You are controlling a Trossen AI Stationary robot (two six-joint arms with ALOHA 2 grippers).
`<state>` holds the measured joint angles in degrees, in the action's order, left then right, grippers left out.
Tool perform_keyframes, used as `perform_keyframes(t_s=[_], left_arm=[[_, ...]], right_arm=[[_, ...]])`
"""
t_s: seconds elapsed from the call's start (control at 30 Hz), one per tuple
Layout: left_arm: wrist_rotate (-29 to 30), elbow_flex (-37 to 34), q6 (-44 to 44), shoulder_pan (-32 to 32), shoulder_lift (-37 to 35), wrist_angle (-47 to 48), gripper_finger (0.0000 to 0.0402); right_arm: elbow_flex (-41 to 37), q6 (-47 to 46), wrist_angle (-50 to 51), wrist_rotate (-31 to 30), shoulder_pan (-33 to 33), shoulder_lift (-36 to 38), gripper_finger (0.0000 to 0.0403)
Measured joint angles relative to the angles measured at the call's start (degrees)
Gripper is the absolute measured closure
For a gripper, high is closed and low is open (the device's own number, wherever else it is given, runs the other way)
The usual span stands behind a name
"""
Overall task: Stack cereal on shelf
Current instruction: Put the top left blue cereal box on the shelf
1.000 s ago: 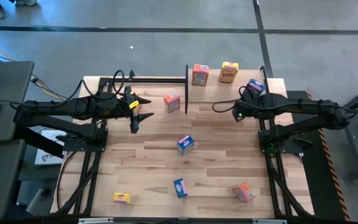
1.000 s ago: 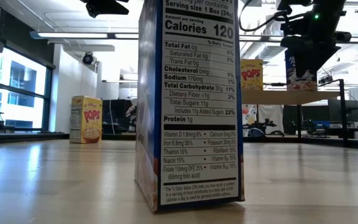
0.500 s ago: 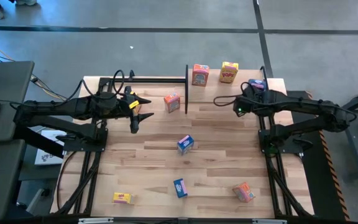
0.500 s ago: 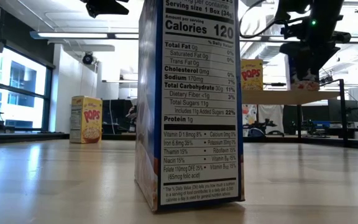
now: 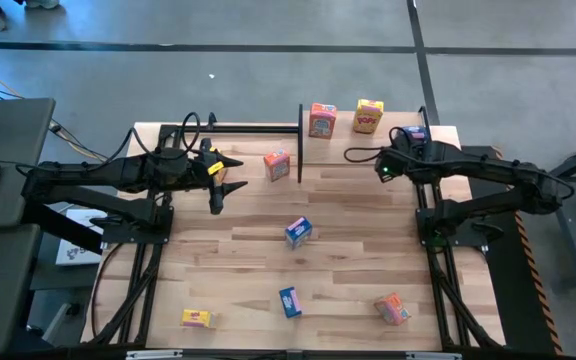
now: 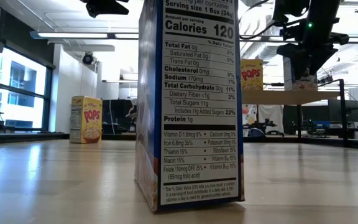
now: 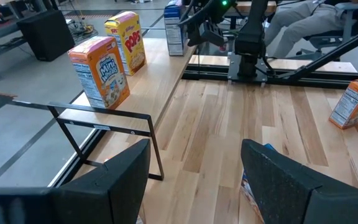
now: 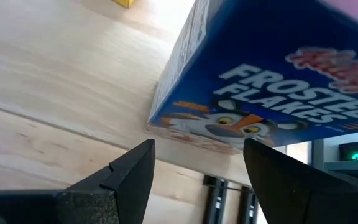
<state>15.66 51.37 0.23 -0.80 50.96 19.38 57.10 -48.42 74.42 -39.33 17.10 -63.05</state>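
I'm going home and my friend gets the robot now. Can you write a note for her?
Left hand: open, empty, over the tabletop's left side.
Right hand: open, at the Frosted Flakes box.
Done: three boxes stand on the shelf: orange shelf box, Pops box, Frosted Flakes box.
Left: six boxes show on the tabletop: orange box by the post, middle blue box, front blue box, front orange box, yellow box, Pops box under the left hand.

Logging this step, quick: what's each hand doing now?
Left hand: open, holding nothing.
Right hand: open, just by the blue Frosted Flakes box, not gripping it.
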Motion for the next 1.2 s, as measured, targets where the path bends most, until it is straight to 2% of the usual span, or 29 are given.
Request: perform_keyframes(t_s=[0.37, 0.77, 1.0, 1.2], left_arm=[[0.0, 0.0, 0.0, 0.0, 0.0, 0.1, 0.0158], [0.0, 0.0, 1.9, 0.0, 0.0, 0.3, 0.0158], [0.0, 0.0, 1.9, 0.0, 0.0, 0.3, 0.0158], [0.0, 0.0, 1.9, 0.0, 0.0, 0.4, 0.0158]], right_arm=[[0.0, -0.8, -1.8, -1.2, 2.4, -0.9, 0.0164], [0.0, -3.2, -2.2, -2.8, 2.8, -7.1, 0.0164], [0.0, -4.1, -2.8, -4.4, 4.1, -7.0, 0.0164], [0.0, -2.0, -6.4, -3.2, 6.6, -7.0, 0.0164]])
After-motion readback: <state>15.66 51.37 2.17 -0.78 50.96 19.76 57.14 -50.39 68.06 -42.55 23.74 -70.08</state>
